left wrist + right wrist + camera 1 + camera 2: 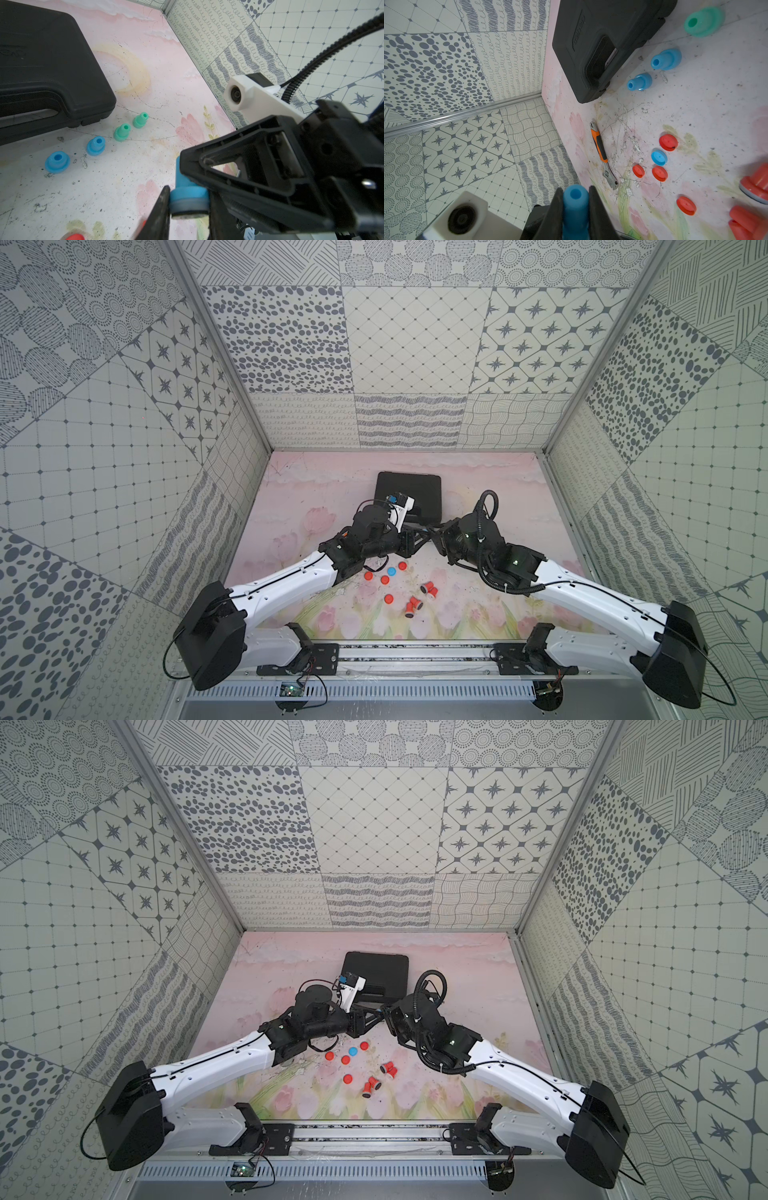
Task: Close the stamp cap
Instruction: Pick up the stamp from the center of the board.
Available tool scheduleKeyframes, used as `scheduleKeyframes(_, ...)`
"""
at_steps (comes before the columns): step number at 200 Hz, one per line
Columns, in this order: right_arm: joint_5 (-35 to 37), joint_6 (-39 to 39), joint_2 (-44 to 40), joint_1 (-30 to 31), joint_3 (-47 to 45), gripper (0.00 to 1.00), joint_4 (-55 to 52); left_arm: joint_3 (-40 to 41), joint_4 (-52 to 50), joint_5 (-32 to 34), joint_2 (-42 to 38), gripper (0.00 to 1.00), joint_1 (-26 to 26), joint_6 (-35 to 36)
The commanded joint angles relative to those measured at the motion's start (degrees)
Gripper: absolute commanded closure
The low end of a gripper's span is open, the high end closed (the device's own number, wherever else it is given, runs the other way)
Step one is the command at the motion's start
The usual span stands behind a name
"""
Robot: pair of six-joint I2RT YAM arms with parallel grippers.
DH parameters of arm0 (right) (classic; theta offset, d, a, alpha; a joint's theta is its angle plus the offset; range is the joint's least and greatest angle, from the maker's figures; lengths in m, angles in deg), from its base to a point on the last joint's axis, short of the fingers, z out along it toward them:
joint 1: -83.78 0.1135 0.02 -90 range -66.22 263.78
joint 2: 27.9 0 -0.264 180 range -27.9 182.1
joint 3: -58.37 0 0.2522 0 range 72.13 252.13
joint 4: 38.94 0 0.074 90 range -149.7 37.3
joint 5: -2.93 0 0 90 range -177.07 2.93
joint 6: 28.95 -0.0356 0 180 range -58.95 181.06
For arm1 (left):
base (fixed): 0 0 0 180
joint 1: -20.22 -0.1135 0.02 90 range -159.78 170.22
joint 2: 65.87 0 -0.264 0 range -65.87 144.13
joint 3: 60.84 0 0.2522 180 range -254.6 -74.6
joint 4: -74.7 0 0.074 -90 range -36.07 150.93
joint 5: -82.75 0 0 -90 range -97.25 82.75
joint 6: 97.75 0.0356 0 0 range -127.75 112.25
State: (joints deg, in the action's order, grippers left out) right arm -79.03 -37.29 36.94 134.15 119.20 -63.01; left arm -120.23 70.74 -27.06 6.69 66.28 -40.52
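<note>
A blue stamp [187, 193] hangs above the table between both grippers. My left gripper [189, 207] is shut on its wide base, where a grey band and a dark pad face show with no cap on. My right gripper [576, 205] is shut on the stamp's narrow blue handle [576, 197]. In both top views the two grippers meet tip to tip in front of the case, left gripper [417, 531] against right gripper [436, 534], and they hide the stamp. A loose blue cap [659, 157] lies on the table among red caps [391, 571].
A shut black case [409, 495] lies behind the grippers. Two blue stamps [57, 161] and two green stamps [122, 132] stand beside it. Several red caps [388, 598] and red stamps [413, 605] lie nearer the front. An orange-handled wrench [602, 153] lies to the left of the case.
</note>
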Motion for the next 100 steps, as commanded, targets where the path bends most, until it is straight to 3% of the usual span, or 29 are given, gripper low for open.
scheduleKeyframes(1, -1.65, 2.55, -2.23, 0.37, -1.05, 0.83, 3.6, -0.99, 2.82, 3.56, -1.35, 0.85, -0.14, 2.42)
scheduleKeyframes(16, -2.23, 6.51, -2.76, -0.09, -1.34, 0.72, 5.42, -1.07, 1.95, 2.8, -2.51, 0.86, -0.25, 4.61)
scheduleKeyframes(34, -4.15, 11.91, -3.85, -1.2, -2.36, 0.65, 8.46, -1.04, 0.85, 0.75, -4.41, 0.87, -0.6, 7.93)
scheduleKeyframes(73, -14.86, 21.89, -6.51, -5.48, -5.14, 0.6, 16.94, -1.03, -2.37, -6.27, -10.03, 0.9, -1.24, 17.73)
scheduleKeyframes(100, -23.4, 28.72, -8.27, -7.62, -2.78, 0.58, 15.79, -0.6, -4.42, -8.86, -14.87, 0.92, -1.24, 25.44)
